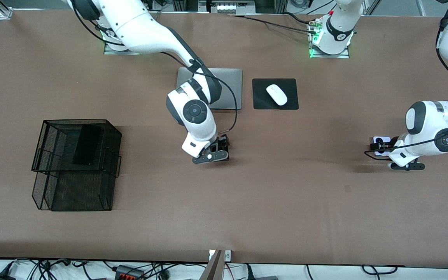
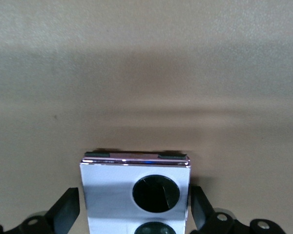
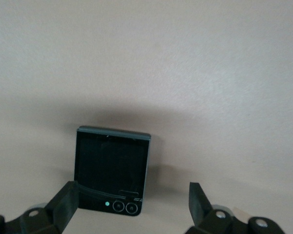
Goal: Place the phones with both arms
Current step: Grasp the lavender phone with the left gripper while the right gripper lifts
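The pale lilac-white flip phone (image 2: 107,190) with two black round lenses lies flat on the table at the left arm's end (image 1: 379,139). My left gripper (image 2: 135,196) is low over it and open, a finger (image 2: 66,212) close against each side edge. The small black flip phone (image 3: 110,161) lies on the table mid-table. My right gripper (image 3: 133,191) is open well above its lens end, with one finger (image 3: 63,202) near its edge and a wide gap to the other. In the front view the right gripper (image 1: 223,147) hides that phone. The long slim black slab (image 1: 87,144) lies on the mesh rack's upper tier.
A black wire-mesh two-tier rack (image 1: 76,194) stands toward the right arm's end. A silver laptop (image 1: 230,91) and a white mouse (image 1: 277,94) on a black pad (image 1: 261,102) sit near the bases. Bare brown table lies nearer the front camera.
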### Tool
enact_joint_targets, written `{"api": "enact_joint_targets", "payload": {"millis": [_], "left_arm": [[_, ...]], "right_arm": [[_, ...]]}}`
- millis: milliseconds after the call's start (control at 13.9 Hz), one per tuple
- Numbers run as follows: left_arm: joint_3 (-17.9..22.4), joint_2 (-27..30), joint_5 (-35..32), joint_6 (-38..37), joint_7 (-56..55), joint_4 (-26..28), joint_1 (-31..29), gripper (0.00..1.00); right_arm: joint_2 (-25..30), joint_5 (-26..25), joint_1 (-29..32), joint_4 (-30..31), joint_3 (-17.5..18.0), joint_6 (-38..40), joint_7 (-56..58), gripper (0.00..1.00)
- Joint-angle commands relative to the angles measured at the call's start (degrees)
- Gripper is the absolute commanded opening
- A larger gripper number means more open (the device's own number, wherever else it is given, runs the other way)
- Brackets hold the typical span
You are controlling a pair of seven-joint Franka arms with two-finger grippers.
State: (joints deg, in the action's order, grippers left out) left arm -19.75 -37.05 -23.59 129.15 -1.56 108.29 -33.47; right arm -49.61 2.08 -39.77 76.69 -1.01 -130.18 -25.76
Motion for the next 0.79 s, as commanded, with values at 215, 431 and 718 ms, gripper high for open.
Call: {"api": "enact_joint_targets", "payload": {"millis": [215,431,718], "left_arm": [[-0.91,1.89,-1.2,0.4,0.85,2.1,-0.89,0.38],[-3.71,4.43,-1.2,-1.69,0.42,0.0,-0.8,0.38],[-11.44,3.22,-0.5,-21.0,0.32,-14.03,0.77,0.42]], "right_arm": [[-3.74,-0.76,-1.45,-3.39,-0.48,-2.62,-2.45,1.0],[-5.14,-0.85,-2.42,-3.83,-0.57,-3.42,-3.42,1.0],[-6.02,-0.85,-2.85,-4.01,-0.57,-4.29,-3.42,1.0]]}}
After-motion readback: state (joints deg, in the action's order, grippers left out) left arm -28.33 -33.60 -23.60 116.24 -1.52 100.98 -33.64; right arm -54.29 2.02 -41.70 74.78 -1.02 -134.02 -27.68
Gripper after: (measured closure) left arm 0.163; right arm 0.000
